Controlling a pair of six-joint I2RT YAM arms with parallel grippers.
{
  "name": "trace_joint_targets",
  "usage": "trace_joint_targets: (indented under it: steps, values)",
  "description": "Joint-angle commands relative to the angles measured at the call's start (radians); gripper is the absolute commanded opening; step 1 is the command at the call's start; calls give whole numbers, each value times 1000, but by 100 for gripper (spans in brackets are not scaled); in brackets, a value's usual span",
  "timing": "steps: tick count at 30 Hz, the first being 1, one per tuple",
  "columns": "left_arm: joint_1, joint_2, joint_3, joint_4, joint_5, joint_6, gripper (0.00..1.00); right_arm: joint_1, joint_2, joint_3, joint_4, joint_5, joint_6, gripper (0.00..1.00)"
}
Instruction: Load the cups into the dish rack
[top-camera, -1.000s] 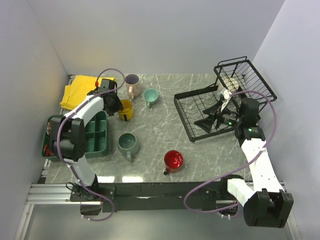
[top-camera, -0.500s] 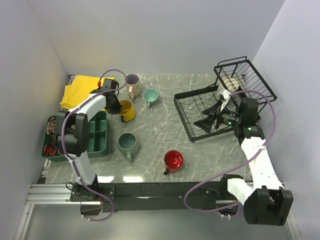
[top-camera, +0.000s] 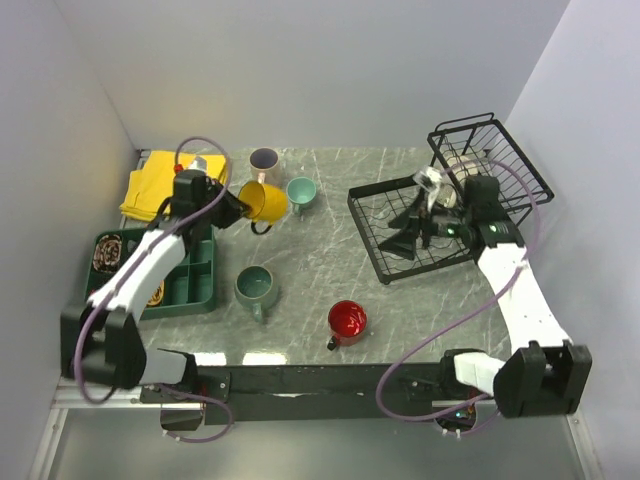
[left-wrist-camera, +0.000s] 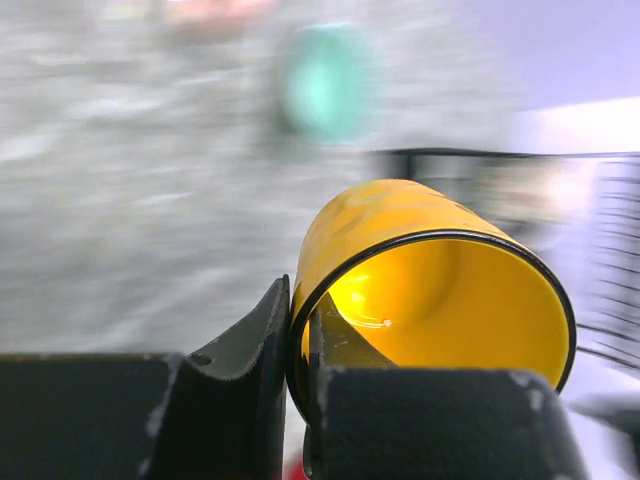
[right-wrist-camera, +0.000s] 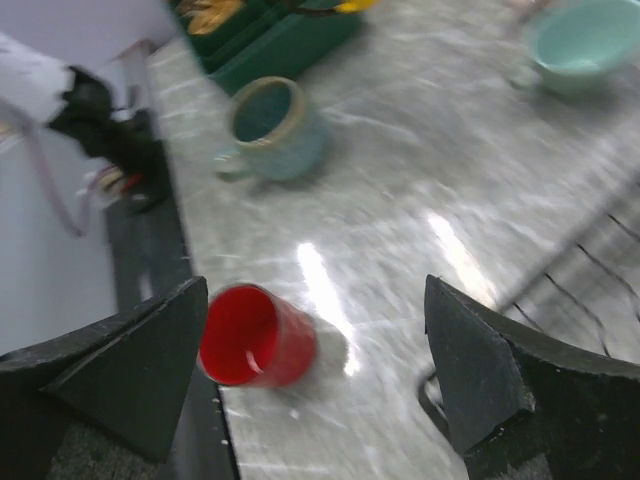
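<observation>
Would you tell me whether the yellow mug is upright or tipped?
Tipped: the left gripper pinches the yellow mug by its rim, and its empty mouth faces sideways.

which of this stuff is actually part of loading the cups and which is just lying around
Part of the job: yellow mug gripped by the left gripper, pink mug, teal mug, grey-green mug, red mug, dish rack.
Just lying about: yellow cloth, green compartment tray.

Left tool (left-wrist-camera: 298, 312) pinches the yellow mug (left-wrist-camera: 430, 290) by its rim, arm outstretched; right tool (right-wrist-camera: 312, 300) gapes wide, pointing leftward.
</observation>
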Motion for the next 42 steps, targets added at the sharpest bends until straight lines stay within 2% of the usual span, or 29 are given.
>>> trace_joint_targets:
  steps: [1, 2, 4, 5, 6, 8, 9, 11, 13, 14, 18, 24, 32, 42]
  values:
    - [-27, -130, -129, 513, 245, -420, 1, 142, 75, 173, -148, -76, 4, 97]
    - [-47, -151, -162, 623, 231, -466, 1, 162, 101, 201, -103, -87, 50, 99]
    - [-116, -160, -173, 716, 172, -570, 1, 208, 114, 206, 9, -87, 260, 100]
    - [-141, -159, -172, 799, 150, -603, 1, 243, 117, 189, 156, -77, 349, 100]
    - [-187, -154, -167, 836, 104, -632, 1, 256, 115, 177, 236, -49, 520, 100]
    - [-231, -130, -146, 935, 69, -709, 1, 283, 117, 141, 456, -17, 683, 100]
    - [-268, -119, -138, 969, 37, -733, 1, 290, 117, 134, 513, 23, 813, 100]
    - [-311, -92, -123, 1026, -2, -796, 1, 300, 111, 103, 655, 69, 929, 100]
    - [-334, -61, -117, 1105, -45, -847, 1, 307, 104, 83, 720, 133, 1073, 100]
    - [-351, -50, -103, 1123, -56, -858, 1, 307, 98, 57, 799, 140, 1115, 100]
    - [-391, 10, -43, 1175, -79, -879, 1, 307, 89, 32, 939, 157, 1295, 100]
    - [-439, 82, 15, 1211, -99, -899, 1, 314, 120, 60, 1059, 178, 1443, 97]
    - [-471, 119, 61, 1195, -96, -895, 1, 314, 164, 121, 1064, 170, 1471, 74]
    - [-492, 122, 73, 1155, -102, -852, 1, 311, 195, 140, 1051, 186, 1491, 57]
